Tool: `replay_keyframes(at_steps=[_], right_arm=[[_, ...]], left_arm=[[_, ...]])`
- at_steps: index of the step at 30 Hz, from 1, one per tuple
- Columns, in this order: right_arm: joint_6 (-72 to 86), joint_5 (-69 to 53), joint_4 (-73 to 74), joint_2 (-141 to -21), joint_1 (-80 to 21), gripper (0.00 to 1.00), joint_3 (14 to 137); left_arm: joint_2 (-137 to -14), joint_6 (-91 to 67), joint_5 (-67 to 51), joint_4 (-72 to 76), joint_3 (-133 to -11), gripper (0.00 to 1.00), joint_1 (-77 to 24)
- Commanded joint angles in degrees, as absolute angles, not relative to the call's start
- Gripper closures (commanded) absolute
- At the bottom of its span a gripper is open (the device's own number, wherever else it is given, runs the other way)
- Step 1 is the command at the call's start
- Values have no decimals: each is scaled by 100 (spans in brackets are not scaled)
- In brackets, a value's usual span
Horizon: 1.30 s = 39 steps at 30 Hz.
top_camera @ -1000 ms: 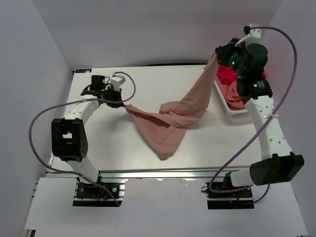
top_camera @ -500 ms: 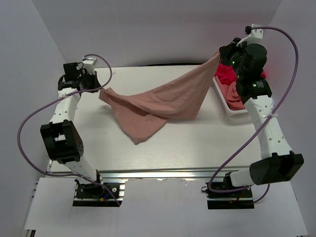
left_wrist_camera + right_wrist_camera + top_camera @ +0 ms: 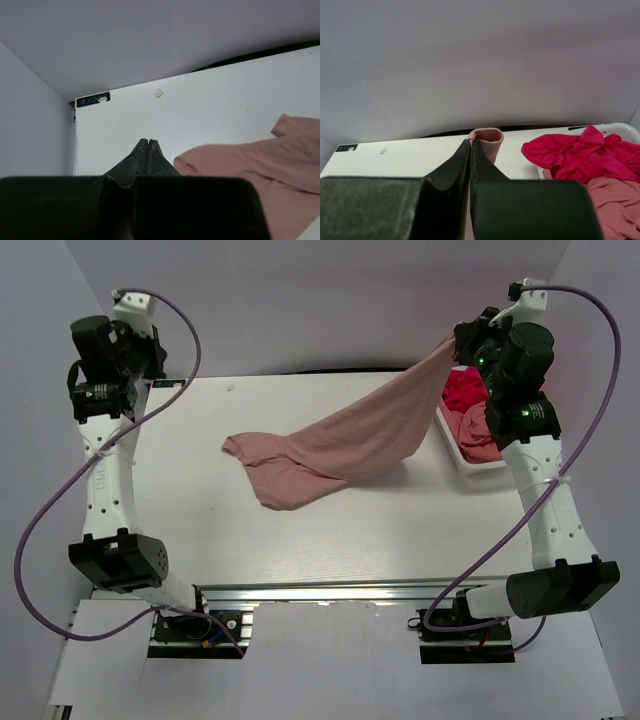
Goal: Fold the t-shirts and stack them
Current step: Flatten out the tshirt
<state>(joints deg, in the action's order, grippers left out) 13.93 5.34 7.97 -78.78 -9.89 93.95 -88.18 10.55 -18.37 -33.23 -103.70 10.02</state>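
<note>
One draped t-shirt (image 3: 340, 445), two in basket (image 3: 470, 466)

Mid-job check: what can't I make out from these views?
- Shirt count in the basket: the right arm covers part of it in the top view, and the right wrist view cuts it off at the edge.
- Pinched part of the pink t-shirt: in the right wrist view, the right fingers hide all but a loop.
- Any print: top view, hidden by folds.

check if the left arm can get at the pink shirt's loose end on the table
Probably yes: the left gripper is shut, empty and raised at the far left, and bare table lies between it and the shirt. It must open first.
</note>
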Motion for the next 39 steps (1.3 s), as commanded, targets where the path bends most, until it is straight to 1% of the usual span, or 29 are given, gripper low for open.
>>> replay_keyframes(at_steps=[1, 4, 5, 6, 7, 8, 10, 11, 12, 14, 15, 17, 18, 20, 21, 23, 27, 29, 30, 33, 36, 39], right_arm=[[1178, 756, 518, -7847, -1002, 100, 9711], [1239, 572, 870, -8208, -993, 100, 10211], [1257, 519, 879, -8226, -993, 100, 10222], [1274, 510, 809, -8227, -1002, 100, 10178], [1274, 510, 756, -8192, -1002, 100, 10012], [1283, 527, 721, -8165, -1002, 100, 9924], [1301, 501, 616, -8095, -993, 100, 9678], [1309, 484, 572, -8069, -1002, 100, 9607], [1344, 483, 528, -8051, -1002, 100, 9537], [1371, 440, 501, -8068, -993, 100, 9483], [1388, 413, 501, -8094, -993, 100, 9483], [1389, 422, 510, -8112, -1002, 100, 9483], [1389, 422, 501, -8130, -993, 100, 9492], [1389, 439, 501, -8165, -993, 100, 9466], [1397, 439, 492, -8182, -993, 100, 9448], [1432, 396, 440, -8191, -993, 100, 9352], [1564, 282, 299, -8183, -1002, 100, 9107], [1617, 176, 229, -8183, -1011, 100, 9009], [1661, 167, 194, -8191, -1011, 100, 8930], [1670, 176, 123, -8209, -1028, 100, 8842], [1652, 202, 70, -8252, -1028, 100, 8789], [1591, 281, 62, -8410, -1028, 100, 8859]], left_arm=[[-9118, 1055, -1459, -3549, -11629, 100, 1028], [-10235, 1011, -1617, -4953, -13459, 100, 1028], [-10770, 1028, -1852, -5592, -14204, 100, 1037], [-10836, 1124, -1985, -5746, -14168, 100, 1028], [-10767, 1160, -2143, -5757, -13846, 100, 1037], [-10297, 1178, -2458, -5330, -12529, 100, 1037], [-9584, 915, -2715, -4347, -10802, 100, 1002], [-9267, 853, -2785, -3524, -10036, 100, 941], [-8855, 905, -2734, -3316, -8932, 100, 714], [-8737, 1080, -2733, -3348, -8282, 80, 476], [-8710, 1212, -2890, -3375, -7818, 65, 292], [-8614, 1222, -3067, -3210, -7367, 50, 185], [-8422, 1213, -3085, -3095, -7017, 46, 98], [-8236, 1152, -3033, -2744, -6777, 40, 88], [-8174, 1090, -3015, -2699, -6698, 39, -104], [-8235, 1090, -3094, -2768, -6715, 36, -140], [-8516, 1055, -3112, -2454, -6540, 34, -220], [-8797, 1002, -3085, -2084, -6407, 29, -255], [-8937, 993, -3076, -2013, -6407, 22, -316], [-9543, 975, -3015, -1758, -6495, 17, -526], [-10036, 1098, -2927, -1722, -6609, 17, -842], [-10160, 1317, -2892, -1959, -6583, 16, -1316]])
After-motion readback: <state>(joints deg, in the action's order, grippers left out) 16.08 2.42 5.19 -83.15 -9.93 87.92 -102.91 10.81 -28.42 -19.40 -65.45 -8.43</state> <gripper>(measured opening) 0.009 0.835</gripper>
